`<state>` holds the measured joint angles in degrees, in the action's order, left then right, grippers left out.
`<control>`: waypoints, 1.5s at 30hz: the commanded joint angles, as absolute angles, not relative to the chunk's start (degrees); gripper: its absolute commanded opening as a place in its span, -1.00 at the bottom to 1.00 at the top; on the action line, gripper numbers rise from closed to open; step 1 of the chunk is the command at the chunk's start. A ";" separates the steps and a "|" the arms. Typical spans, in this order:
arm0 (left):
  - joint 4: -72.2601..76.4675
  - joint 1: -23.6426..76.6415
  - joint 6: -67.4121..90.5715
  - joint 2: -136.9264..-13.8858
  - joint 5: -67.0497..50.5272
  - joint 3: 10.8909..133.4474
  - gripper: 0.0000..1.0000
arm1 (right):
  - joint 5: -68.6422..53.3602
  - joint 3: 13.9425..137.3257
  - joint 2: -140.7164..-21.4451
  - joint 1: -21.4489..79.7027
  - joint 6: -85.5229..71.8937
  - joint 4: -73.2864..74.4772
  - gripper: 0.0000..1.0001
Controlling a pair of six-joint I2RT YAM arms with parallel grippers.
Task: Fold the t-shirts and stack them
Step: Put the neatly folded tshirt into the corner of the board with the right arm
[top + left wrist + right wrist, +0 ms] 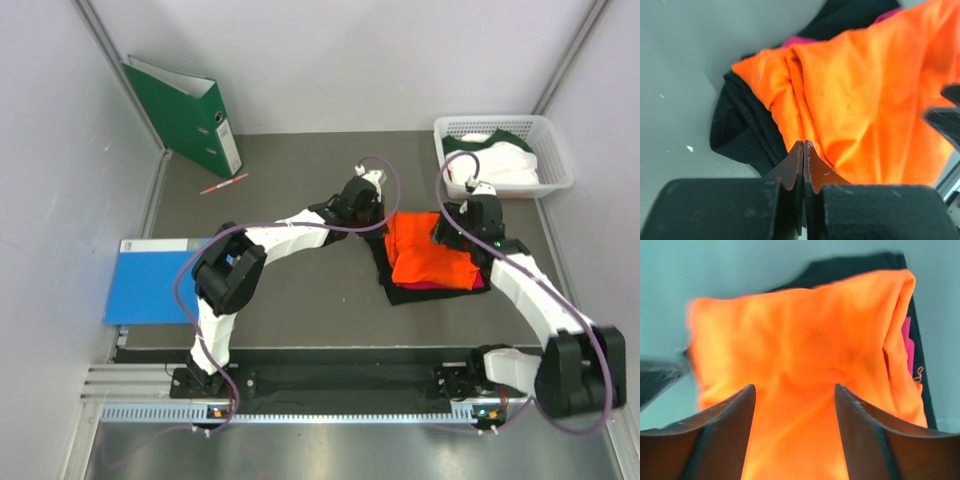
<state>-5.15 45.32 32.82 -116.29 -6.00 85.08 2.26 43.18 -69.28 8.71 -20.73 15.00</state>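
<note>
orange shirt (430,250) lies folded atop pink (907,342) and black shirts (740,130) mid-table (300,300). left gripper (803,147) is pressed together at its edge. right gripper (795,387) is spread above it. white shirt (510,165) sits in basket (555,150).

**Robot test cell in a lab**

Plain white panel walls (60,200) box in a dark grey bench (300,310). Two white robot arms, left (285,235) and right (530,290), are mounted on an aluminium rail (330,411) along the bottom edge and trail purple cables (392,190). Props lie around: a green ring binder (185,115) upper left, a blue folder (150,282) at left, and a white basket (557,150) upper right.
</note>
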 commanded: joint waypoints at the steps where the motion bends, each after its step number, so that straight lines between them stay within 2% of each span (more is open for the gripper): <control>1: -4.31 43.07 31.81 -111.36 -4.22 85.08 -1.00 | -5.00 38.95 -59.60 8.44 -20.83 8.90 -0.31; 2: -4.31 42.72 31.99 -111.36 -4.13 85.08 -1.00 | -7.18 38.15 -58.28 8.44 -21.79 8.01 -0.99; 6: -4.57 41.14 32.08 -111.10 -3.61 84.29 -1.00 | -16.59 34.20 -58.88 8.44 -25.83 1.07 -1.00; 13: -7.91 40.08 30.50 -110.92 -0.62 84.11 -1.00 | -35.22 25.76 -66.79 8.35 -37.07 -20.19 -1.00; 20: -8.09 39.64 30.32 -111.44 -0.44 83.41 -1.00 | -41.57 20.75 -74.26 8.61 -44.46 -37.85 -1.00; 23: -8.26 39.64 30.23 -111.80 -0.53 83.76 -1.00 | -42.98 18.99 -77.69 9.49 -46.75 -40.95 -1.00; 30: -8.09 39.20 30.32 -112.15 -0.88 84.46 -1.00 | -42.54 15.47 -81.12 10.19 -48.60 -36.84 -1.00; 32: -8.17 39.11 30.41 -112.67 -1.40 85.08 -1.00 | -41.57 14.94 -79.81 10.28 -47.99 -35.60 -1.00; 37: -6.07 39.11 31.29 -113.82 -3.68 85.78 -1.00 | -36.30 18.36 -71.82 10.28 -41.58 -22.10 -1.00; 45: 5.34 39.20 37.07 -116.80 -17.28 87.88 -1.00 | -36.12 23.29 -70.31 10.37 -38.05 -16.52 -1.00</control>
<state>-3.90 39.29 33.15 -114.93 -7.97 84.31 -36.60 21.06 -70.76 9.69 -41.04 -19.07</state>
